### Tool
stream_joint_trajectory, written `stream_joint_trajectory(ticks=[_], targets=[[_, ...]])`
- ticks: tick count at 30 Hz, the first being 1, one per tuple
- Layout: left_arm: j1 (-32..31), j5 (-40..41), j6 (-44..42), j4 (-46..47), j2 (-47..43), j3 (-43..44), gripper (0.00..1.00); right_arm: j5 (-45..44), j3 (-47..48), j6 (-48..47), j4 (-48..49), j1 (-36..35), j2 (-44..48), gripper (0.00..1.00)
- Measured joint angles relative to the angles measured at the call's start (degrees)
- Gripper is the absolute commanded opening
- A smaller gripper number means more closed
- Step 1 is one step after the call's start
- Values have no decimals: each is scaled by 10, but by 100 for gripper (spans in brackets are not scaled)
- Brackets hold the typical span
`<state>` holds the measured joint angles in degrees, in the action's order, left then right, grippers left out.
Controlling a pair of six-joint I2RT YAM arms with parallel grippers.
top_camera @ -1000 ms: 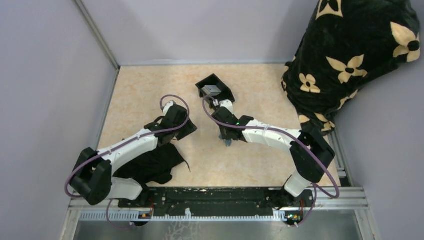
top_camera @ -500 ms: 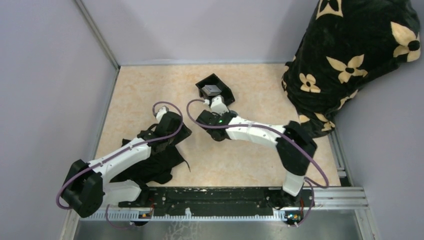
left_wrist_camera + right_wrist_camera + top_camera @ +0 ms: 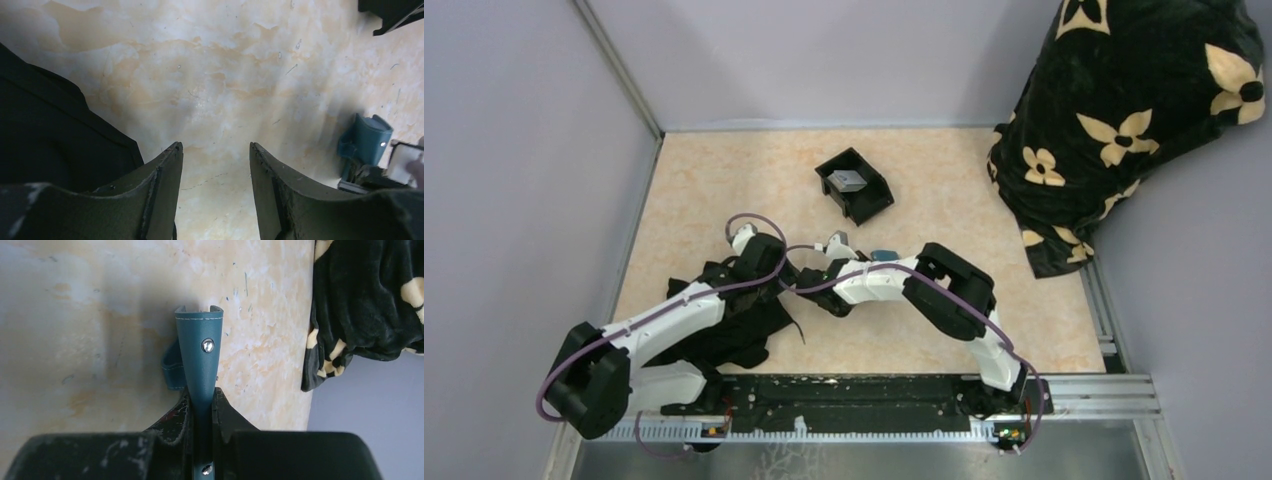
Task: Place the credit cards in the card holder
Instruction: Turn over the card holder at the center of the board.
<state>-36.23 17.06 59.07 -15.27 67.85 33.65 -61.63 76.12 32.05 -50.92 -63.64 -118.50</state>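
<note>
The card holder (image 3: 200,352) is a teal wallet with a metal snap. My right gripper (image 3: 202,392) is shut on its lower end and holds it edge-on above the table. The top view shows a bit of the card holder (image 3: 882,256) behind my folded right forearm, and the left wrist view has the card holder (image 3: 367,145) at its right edge. My left gripper (image 3: 215,145) is open over bare table with nothing between its fingers. One grey credit card (image 3: 849,181) lies inside the black tray (image 3: 871,200).
A black cloth (image 3: 724,330) lies under my left arm near the front edge; the cloth (image 3: 45,135) also fills the left of the left wrist view. A black blanket with cream flowers (image 3: 1124,110) is piled at the back right. Walls close the left and back.
My right arm has folded in toward the left arm, turning the card holder almost on the spot. My left gripper has drawn a little toward the near left.
</note>
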Motion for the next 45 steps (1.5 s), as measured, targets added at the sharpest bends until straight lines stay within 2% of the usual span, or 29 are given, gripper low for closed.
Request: stream_joint_trajectory(ticks=[6,11,13,19,22,26,33,38,45], targets=[[1,18,3,-14,-37,-2,58,-5,23,39,-28,-23,-12,5],[1,19,3,-14,-40,-2,58,-10,20,66,-50,-22,1,0],[1,9,4,-8,-40,-3,57,10,1,57,-33,-19,40,0],[1,-80,-3,87,-16,-26,54,107,-65,17,61,6,276,0],[0,-142,-7,153,14,-34,53,130,-66,7,96,13,329,0],[-11,-210,-8,235,50,-36,53,154,-87,0,127,14,330,0],[-47,-263,-8,321,120,-3,52,198,-121,-6,144,14,327,0],[-56,-283,-5,362,176,28,50,218,-122,-9,159,14,327,0],[-67,-299,-4,373,234,61,45,225,-144,-9,162,19,327,0]])
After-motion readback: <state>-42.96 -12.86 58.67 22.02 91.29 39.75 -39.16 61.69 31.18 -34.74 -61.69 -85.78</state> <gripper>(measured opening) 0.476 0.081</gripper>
